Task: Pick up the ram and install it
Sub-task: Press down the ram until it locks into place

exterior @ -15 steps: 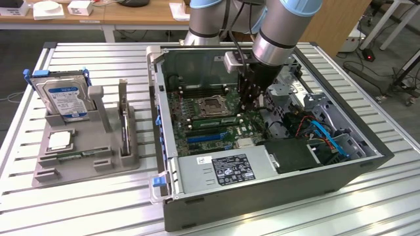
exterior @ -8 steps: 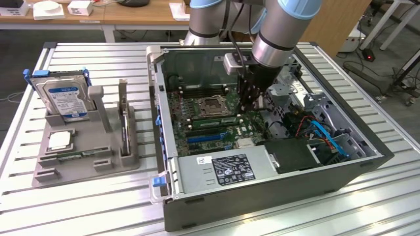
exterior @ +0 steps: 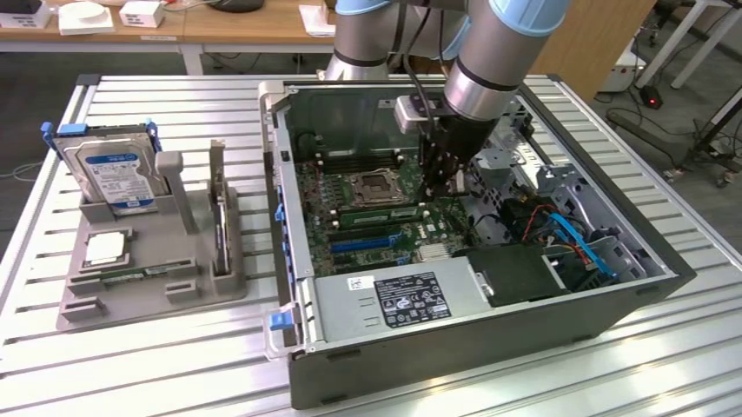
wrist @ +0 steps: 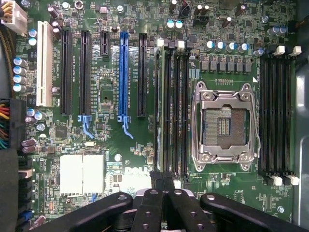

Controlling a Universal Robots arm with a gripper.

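Over the open computer case point(exterior: 649, 287) in the exterior view, my arm reaches down above the motherboard point(exterior: 383, 217), my pincer point(exterior: 447, 187) low beside the empty processor socket point(exterior: 377, 185), toward that view's right of it. One ram point(exterior: 371, 216) stick lies seated in the slots just below the socket. The power supply point(exterior: 400, 300) with its white label sits at the near edge of the case, and blue cables point(exterior: 579, 248) run along the drive bays on that view's right. On the slatted table point(exterior: 139, 347), toward the exterior view's left, a grey holder point(exterior: 151, 295) carries the hard drive point(exterior: 116, 178) upright and a second ram stick point(exterior: 218, 221) standing on edge; a small square processor chip point(exterior: 104, 248) rests in its recess.

From the wrist view, my pincer point(wrist: 163, 181) is clenched, fingertips point(wrist: 157, 178) pressed together directly above the end of the ram point(wrist: 170, 111) seated in the slot bank beside the socket point(wrist: 224, 125). A second bank of memory slots point(wrist: 277, 111) stands beyond the socket. Expansion slots point(wrist: 123, 72), one blue, lie on the other side.
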